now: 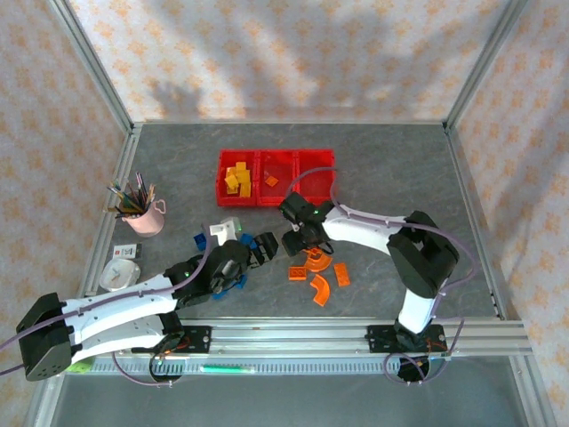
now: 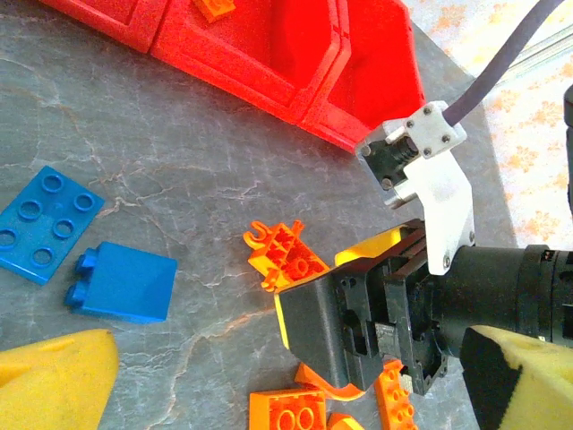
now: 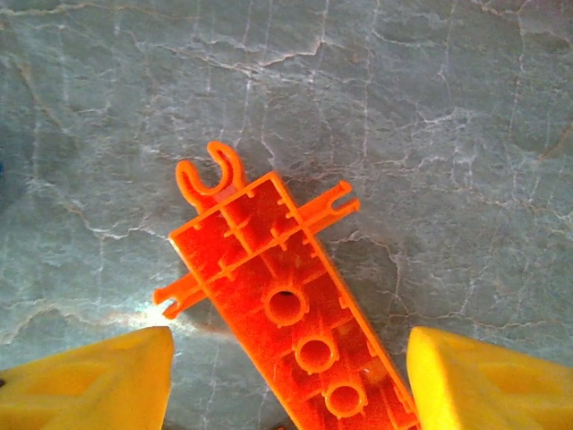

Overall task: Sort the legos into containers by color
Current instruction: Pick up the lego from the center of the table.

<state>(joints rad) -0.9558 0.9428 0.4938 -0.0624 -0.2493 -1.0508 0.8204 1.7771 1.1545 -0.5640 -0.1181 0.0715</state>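
Orange plate (image 3: 286, 305) lying askew between the right pincer's (image 3: 286, 367) parted pads

Top view: the right pincer hangs over the orange bricks (image 1: 316, 267), just in front of the red bins (image 1: 293, 200); the left pincer (image 1: 258, 251), spread wide and empty, sits farther off. Left wrist view: the plate rests flat on the surface (image 2: 179, 161), directly beneath the right pincer. Right wrist view: its long axis slants across the gap, with clear space on both sides and nothing gripped.

- i see a grey marbled table (image 1: 400, 169).
- red bins (image 1: 276, 176) sit toward its back, a pink pencil cup (image 1: 145, 216) at its left.
- blue bricks (image 2: 121, 287) and orange bricks (image 1: 320, 289) lie loose toward the front.
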